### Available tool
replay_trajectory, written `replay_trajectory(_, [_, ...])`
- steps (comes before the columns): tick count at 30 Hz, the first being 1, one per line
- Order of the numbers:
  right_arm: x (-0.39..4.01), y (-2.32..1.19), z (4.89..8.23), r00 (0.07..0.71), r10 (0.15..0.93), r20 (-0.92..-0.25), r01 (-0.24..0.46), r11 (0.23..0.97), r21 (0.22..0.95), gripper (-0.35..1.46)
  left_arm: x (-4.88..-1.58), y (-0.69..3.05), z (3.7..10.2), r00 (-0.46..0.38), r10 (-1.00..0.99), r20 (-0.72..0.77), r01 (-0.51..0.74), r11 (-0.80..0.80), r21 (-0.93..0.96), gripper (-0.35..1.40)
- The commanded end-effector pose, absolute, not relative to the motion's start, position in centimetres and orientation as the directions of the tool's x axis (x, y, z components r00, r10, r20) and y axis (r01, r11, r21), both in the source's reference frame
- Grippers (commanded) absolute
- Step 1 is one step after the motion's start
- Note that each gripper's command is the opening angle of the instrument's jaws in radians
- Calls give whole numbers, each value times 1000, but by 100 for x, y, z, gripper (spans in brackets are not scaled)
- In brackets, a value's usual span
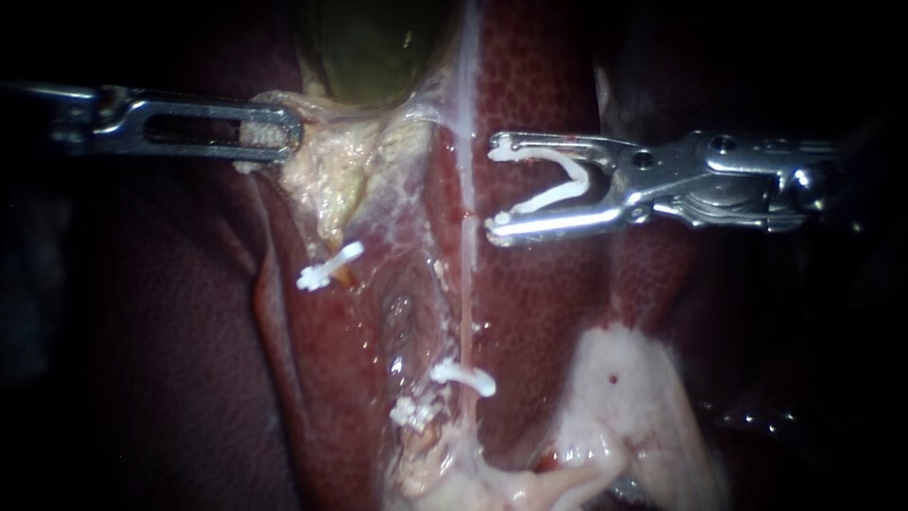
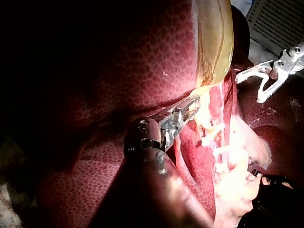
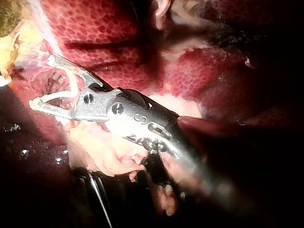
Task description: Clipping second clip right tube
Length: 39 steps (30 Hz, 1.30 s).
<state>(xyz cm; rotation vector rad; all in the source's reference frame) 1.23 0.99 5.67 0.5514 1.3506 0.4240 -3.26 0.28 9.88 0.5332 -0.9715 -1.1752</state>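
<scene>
**Endoscope view, with both wrist views.** Your left instrument (image 1: 282, 130) entered from the left. Its jaws lay together on the fringe of pale tissue (image 1: 331, 166) just below the gallbladder (image 1: 369, 47). Only the slotted upper jaw showed flat-on, with the other hidden behind it. The shaft faded into darkness at the frame's edge.

Your right instrument (image 1: 497, 186) entered from the right. Its jaws stood wide apart and carried an open clip (image 1: 558, 185), whose two white legs were seated against both jaws. The mouth of that clip faced the right tube (image 1: 466, 274), a thin pale strand running down over the liver (image 1: 539, 85). The jaw tips stood just beside the tube, and the tube was not yet between them.

Lower on the same tube sat a closed clip (image 1: 463, 376). Near its foot lay a second white clip (image 1: 411, 414), half buried in ragged tissue, so you could not tell what it gripped. A further clip (image 1: 329, 266) lay across a separate strand under the pale tissue, well to the left.

The tube's lower end was lost in a pale fatty mass (image 1: 624, 397), and its upper end ran out of frame. In the left wrist view glare washed out the lower part of the tube. In the left wrist view your own instrument's wrist blocked much of the lower field.
</scene>
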Motion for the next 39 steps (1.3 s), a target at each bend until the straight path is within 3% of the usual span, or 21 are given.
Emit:
replay_trajectory(1, [125,95,569,173,595,-785,24,794,608,58,-326,28,988,69,-934,350,519,333,787,-35])
replay_trajectory(11, [126,56,633,290,634,-717,16,746,666,58,-324,28,988,70,-934,350,519,333,787,-35])
replay_trajectory(24, [131,10,667,372,655,-657,14,704,710,57,-321,28,989,70,-934,350,519,334,787,-35])
replay_trajectory(39, [140,-21,701,419,665,-618,14,676,737,56,-321,27,989,70,-934,350,519,334,787,-35])
